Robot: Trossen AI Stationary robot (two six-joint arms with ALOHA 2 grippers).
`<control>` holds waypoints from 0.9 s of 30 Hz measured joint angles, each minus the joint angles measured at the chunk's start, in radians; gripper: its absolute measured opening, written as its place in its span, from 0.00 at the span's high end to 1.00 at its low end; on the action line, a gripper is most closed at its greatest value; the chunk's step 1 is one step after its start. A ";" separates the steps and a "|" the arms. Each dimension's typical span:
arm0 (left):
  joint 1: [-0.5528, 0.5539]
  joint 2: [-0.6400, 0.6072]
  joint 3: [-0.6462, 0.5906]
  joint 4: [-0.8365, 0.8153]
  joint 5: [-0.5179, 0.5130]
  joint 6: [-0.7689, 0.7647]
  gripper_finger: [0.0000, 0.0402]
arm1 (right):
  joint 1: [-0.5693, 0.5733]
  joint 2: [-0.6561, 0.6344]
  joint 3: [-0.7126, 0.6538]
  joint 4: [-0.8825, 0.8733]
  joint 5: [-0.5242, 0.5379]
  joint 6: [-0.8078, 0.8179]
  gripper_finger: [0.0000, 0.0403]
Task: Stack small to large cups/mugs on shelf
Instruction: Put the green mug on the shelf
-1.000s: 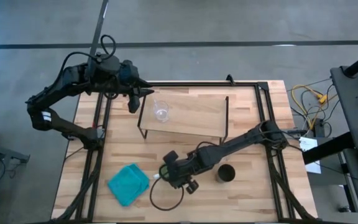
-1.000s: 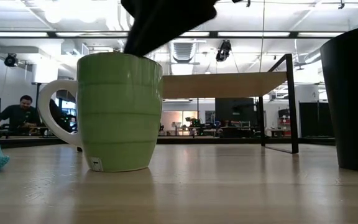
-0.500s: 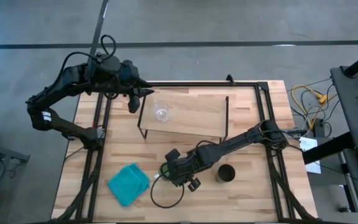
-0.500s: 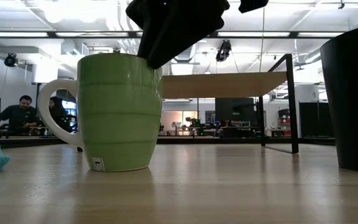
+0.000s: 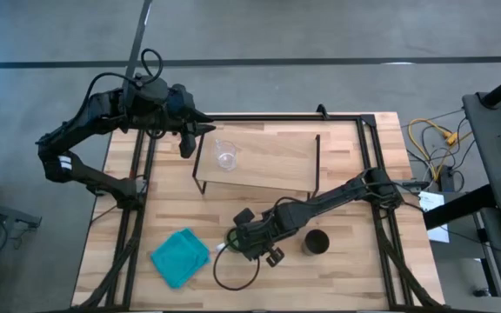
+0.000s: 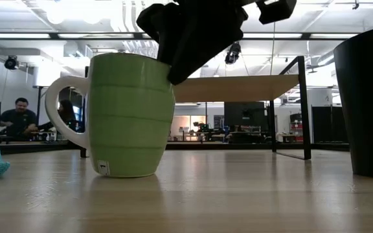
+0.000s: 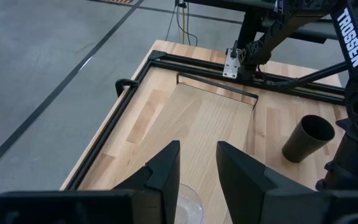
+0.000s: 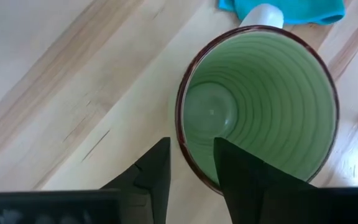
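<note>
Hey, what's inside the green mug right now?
The green mug looks empty: its ribbed inside and bare bottom show. One finger of the right end effector dips inside the rim, the other stays outside. That finger covers a part of the inner wall.

Shelf (image 5: 268,156) board mostly bare; glass cup (image 5: 225,157) at left end, left gripper (image 5: 200,135) beside it. Black cup (image 5: 317,243) close right of green mug (image 6: 125,116). Teal cloth (image 5: 180,257) front-left.

My right pincer (image 8: 191,163) straddles the mug's (image 8: 260,106) rim; cloth (image 5: 180,256) lies left, tall cup (image 5: 317,242) right, shelf (image 5: 268,156) behind.
</note>
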State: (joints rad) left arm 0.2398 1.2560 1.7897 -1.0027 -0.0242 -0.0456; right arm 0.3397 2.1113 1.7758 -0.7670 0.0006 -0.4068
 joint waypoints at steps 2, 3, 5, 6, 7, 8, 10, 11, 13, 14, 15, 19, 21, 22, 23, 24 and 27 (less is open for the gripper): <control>0.000 0.000 0.000 0.000 0.000 0.000 0.77 | 0.000 0.000 -0.001 0.002 0.000 -0.005 0.74; 0.000 0.000 0.000 0.000 0.000 0.000 0.77 | 0.000 0.000 -0.001 0.004 0.000 -0.005 0.75; 0.000 0.000 0.000 0.000 0.000 0.000 0.77 | 0.000 0.000 -0.001 0.016 0.000 -0.005 0.79; 0.000 0.000 0.000 0.000 0.000 0.000 0.77 | 0.000 0.000 -0.001 0.023 0.000 -0.005 0.82; 0.000 0.000 0.000 0.000 0.000 0.000 0.77 | 0.000 0.000 -0.001 0.029 0.000 -0.005 0.84; 0.000 0.000 0.000 0.000 0.000 0.000 0.77 | 0.000 0.000 -0.001 0.036 0.000 -0.005 0.87; 0.000 0.000 0.000 0.000 0.000 0.000 0.77 | 0.000 0.001 -0.001 0.052 -0.001 -0.005 0.93; 0.000 0.000 0.000 0.000 0.000 0.000 0.77 | 0.000 0.001 -0.001 0.050 -0.004 -0.004 0.95; 0.000 0.000 -0.001 0.000 0.000 0.000 0.77 | 0.000 0.002 -0.003 0.057 -0.003 -0.005 0.96; 0.000 0.000 -0.001 0.000 0.000 0.000 0.77 | 0.000 0.002 -0.003 0.058 -0.006 -0.005 0.96; 0.000 0.000 -0.001 0.000 0.000 0.000 0.77 | 0.000 0.002 -0.003 0.058 -0.006 -0.004 0.96; 0.000 0.000 -0.001 0.000 0.000 0.000 0.77 | 0.000 0.001 -0.003 0.089 -0.004 0.027 0.97; 0.000 0.000 -0.004 0.000 0.000 0.000 0.77 | 0.000 -0.008 -0.003 0.110 -0.003 0.072 0.97; 0.000 0.000 -0.006 0.000 0.000 0.000 0.77 | 0.000 -0.014 0.003 0.111 -0.003 0.100 0.97; 0.000 0.000 -0.008 0.000 0.000 0.000 0.77 | 0.000 -0.019 0.012 0.109 -0.003 0.130 0.97; 0.000 0.000 -0.010 -0.001 0.000 0.000 0.77 | 0.000 -0.025 0.021 0.109 -0.003 0.156 0.97; 0.000 0.000 -0.012 -0.001 0.000 0.000 0.77 | 0.000 -0.035 0.059 0.107 0.001 0.223 0.97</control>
State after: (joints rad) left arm 0.2398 1.2560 1.7779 -1.0034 -0.0246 -0.0456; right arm 0.3393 2.0762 1.8350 -0.6595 0.0013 -0.1840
